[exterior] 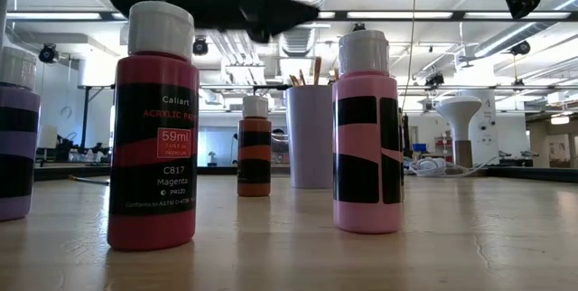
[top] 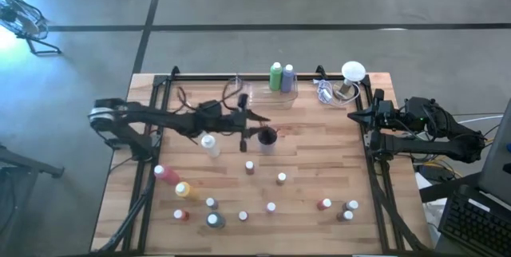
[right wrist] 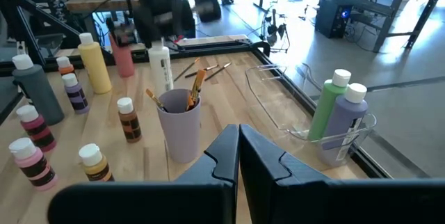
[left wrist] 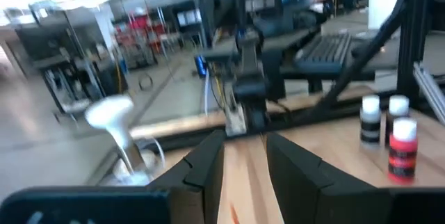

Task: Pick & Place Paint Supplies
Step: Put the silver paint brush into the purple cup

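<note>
A lilac cup holding several brushes stands upright mid-table. My left gripper hovers just left of it and above it, open with nothing between its fingers. Three loose brushes lie flat on the wood beyond the cup. A white tall bottle stands under the left arm. Small paint bottles stand scattered over the near half, among them a magenta one and a pink one. My right gripper waits shut at the right edge.
A clear tray at the far edge holds a green bottle and a purple bottle. A white mushroom-shaped stand and cables sit far right. A pink bottle and a yellow bottle lie near left.
</note>
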Robot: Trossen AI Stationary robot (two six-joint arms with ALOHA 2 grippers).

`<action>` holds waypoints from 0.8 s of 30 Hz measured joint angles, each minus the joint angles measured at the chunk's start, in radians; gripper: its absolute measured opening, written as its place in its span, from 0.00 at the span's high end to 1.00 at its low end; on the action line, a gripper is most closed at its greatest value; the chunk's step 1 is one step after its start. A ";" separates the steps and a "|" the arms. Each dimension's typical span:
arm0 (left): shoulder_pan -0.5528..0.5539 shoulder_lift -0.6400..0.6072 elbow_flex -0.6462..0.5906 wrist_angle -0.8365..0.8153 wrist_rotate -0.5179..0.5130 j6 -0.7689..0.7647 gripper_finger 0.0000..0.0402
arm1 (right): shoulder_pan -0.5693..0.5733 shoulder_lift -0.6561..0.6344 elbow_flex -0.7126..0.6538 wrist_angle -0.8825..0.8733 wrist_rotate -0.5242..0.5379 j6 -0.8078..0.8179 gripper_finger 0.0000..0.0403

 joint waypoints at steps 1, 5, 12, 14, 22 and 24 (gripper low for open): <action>0.000 -0.032 0.000 -0.016 -0.013 0.016 0.71 | 0.000 0.000 0.000 0.000 0.000 -0.001 0.98; 0.000 -0.171 0.000 -0.113 -0.150 0.083 0.71 | 0.000 0.000 0.000 0.000 0.000 -0.001 0.98; 0.014 -0.389 0.004 -0.253 -0.662 0.107 0.71 | 0.000 0.000 0.000 0.000 0.000 0.000 0.98; 0.026 -0.440 0.036 -0.356 -0.852 0.064 0.71 | 0.000 0.000 0.000 0.000 0.000 0.000 0.98; 0.121 -0.473 0.327 -1.251 -1.223 -0.368 0.72 | 0.000 0.000 0.000 0.000 0.000 0.000 0.98; 0.170 -0.444 0.401 -1.464 -1.171 -0.512 0.74 | 0.000 0.000 0.000 0.000 0.000 -0.001 0.98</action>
